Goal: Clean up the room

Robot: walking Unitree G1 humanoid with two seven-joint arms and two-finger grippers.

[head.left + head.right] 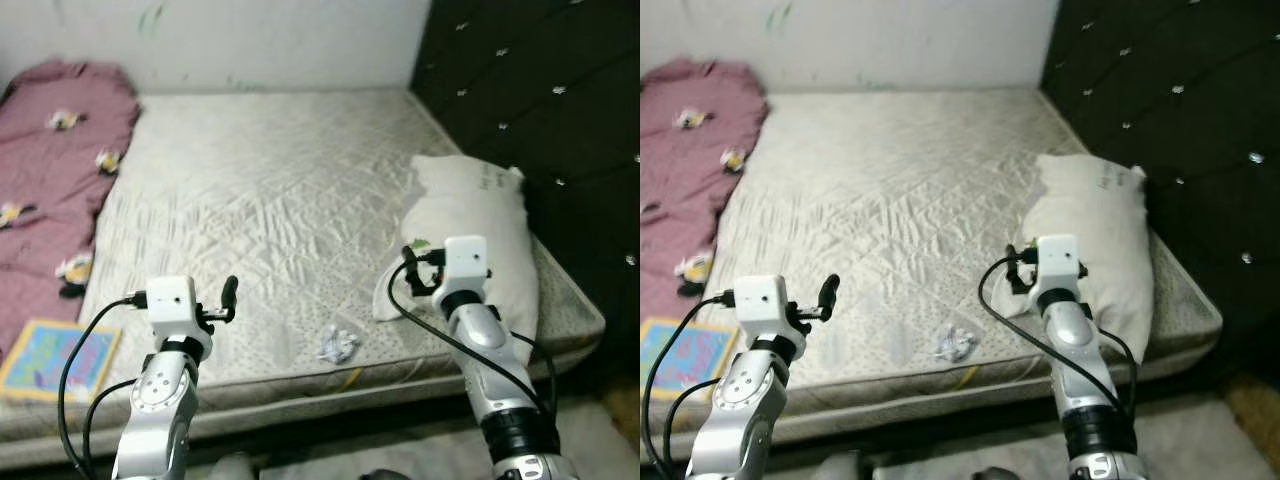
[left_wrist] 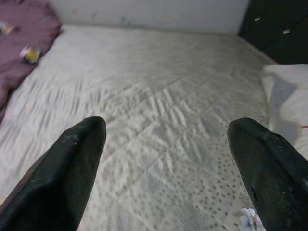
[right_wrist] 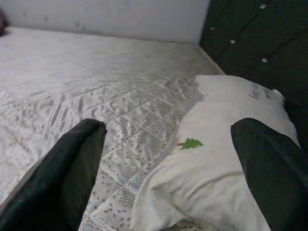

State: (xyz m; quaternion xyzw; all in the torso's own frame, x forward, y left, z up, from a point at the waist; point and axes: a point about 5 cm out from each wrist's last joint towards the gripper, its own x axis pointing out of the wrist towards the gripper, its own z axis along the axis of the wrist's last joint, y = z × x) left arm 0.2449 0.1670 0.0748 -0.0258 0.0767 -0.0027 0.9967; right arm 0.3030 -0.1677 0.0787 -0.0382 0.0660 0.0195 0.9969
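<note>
Crumpled paper scrap (image 1: 338,345) lies on the mattress (image 1: 270,200) near its front edge, between the two arms, slightly closer to the right gripper (image 3: 168,159). Pillow (image 1: 475,240) lies lengthwise along the headboard (image 1: 560,110), just ahead of that gripper. Both grippers, left gripper (image 2: 166,159) included, hover spread wide, gripping nothing

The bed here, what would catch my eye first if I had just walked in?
A bare quilted mattress with a white pillow lying by the dark tufted headboard. Near the front edge sits a crumpled white scrap, and a purple blanket lies along the far left. The left gripper and right gripper hover open over the near edge.
</note>
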